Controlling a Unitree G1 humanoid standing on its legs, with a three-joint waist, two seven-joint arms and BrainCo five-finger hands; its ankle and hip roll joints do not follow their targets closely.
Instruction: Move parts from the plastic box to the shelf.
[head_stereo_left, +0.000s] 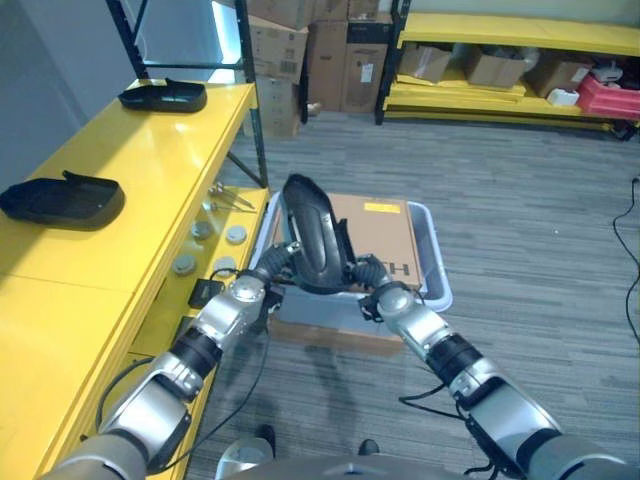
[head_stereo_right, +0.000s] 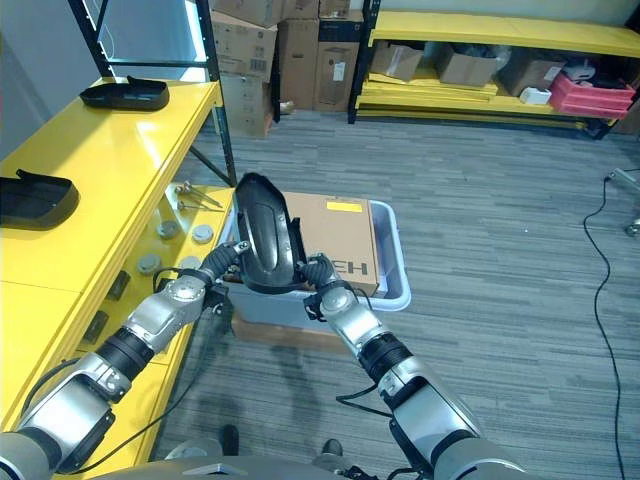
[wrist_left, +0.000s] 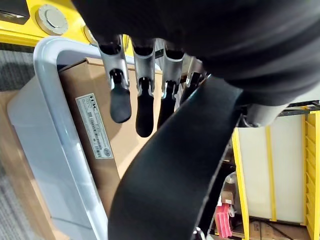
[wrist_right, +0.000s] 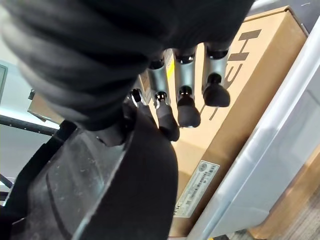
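I hold a long black moulded part (head_stereo_left: 310, 235) upright over the pale plastic box (head_stereo_left: 437, 270), which holds a flat cardboard carton (head_stereo_left: 385, 235). My left hand (head_stereo_left: 248, 292) grips the part's left lower edge, and its fingers (wrist_left: 145, 95) reach past the part (wrist_left: 175, 170). My right hand (head_stereo_left: 392, 298) grips the right lower edge, with its fingers (wrist_right: 186, 85) beside the part (wrist_right: 110, 185). Both thumbs are on its near face. The yellow shelf (head_stereo_left: 140, 170) runs along my left and bears two similar black parts (head_stereo_left: 62, 200) (head_stereo_left: 163, 96).
Round metal discs and small fittings (head_stereo_left: 205, 230) lie on the shelf's lower ledge. A black upright post (head_stereo_left: 255, 120) stands at the shelf's corner. The plastic box rests on a brown base (head_stereo_left: 330, 335). Stacked cartons (head_stereo_left: 320, 50) and a yellow rack (head_stereo_left: 500, 60) line the far wall.
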